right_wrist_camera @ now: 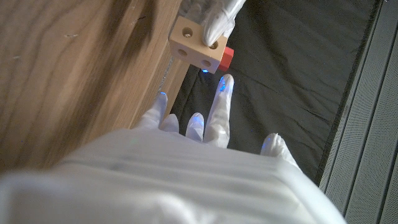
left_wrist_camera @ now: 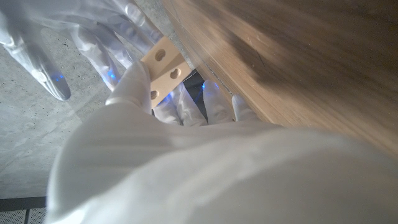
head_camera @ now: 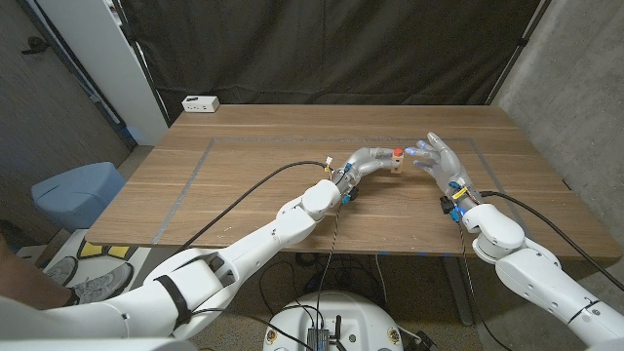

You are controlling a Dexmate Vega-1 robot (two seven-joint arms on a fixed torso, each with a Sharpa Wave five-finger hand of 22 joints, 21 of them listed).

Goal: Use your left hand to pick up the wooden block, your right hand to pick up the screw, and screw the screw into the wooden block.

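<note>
My left hand (head_camera: pixel 369 161) holds the pale wooden block (head_camera: pixel 396 162) a little above the table's middle, pinched between its thumb and fingertips. The block (left_wrist_camera: pixel 163 66) has round holes in its faces (right_wrist_camera: pixel 195 46). A small red part (right_wrist_camera: pixel 226 58), apparently the screw's head (head_camera: pixel 399 152), sits against the block on its top side. My right hand (head_camera: pixel 439 162) stands just right of the block with its fingers spread and nothing in them; its fingertips (right_wrist_camera: pixel 222 86) stop a short way from the block. In the left wrist view the right hand (left_wrist_camera: pixel 56 43) spreads beyond the block.
A white box (head_camera: pixel 200 103) lies at the table's back left corner. A blue bin (head_camera: pixel 78 188) stands on the floor off the left edge. The wooden table (head_camera: pixel 244 210) carries a faint taped rectangle, and a black curtain hangs behind it.
</note>
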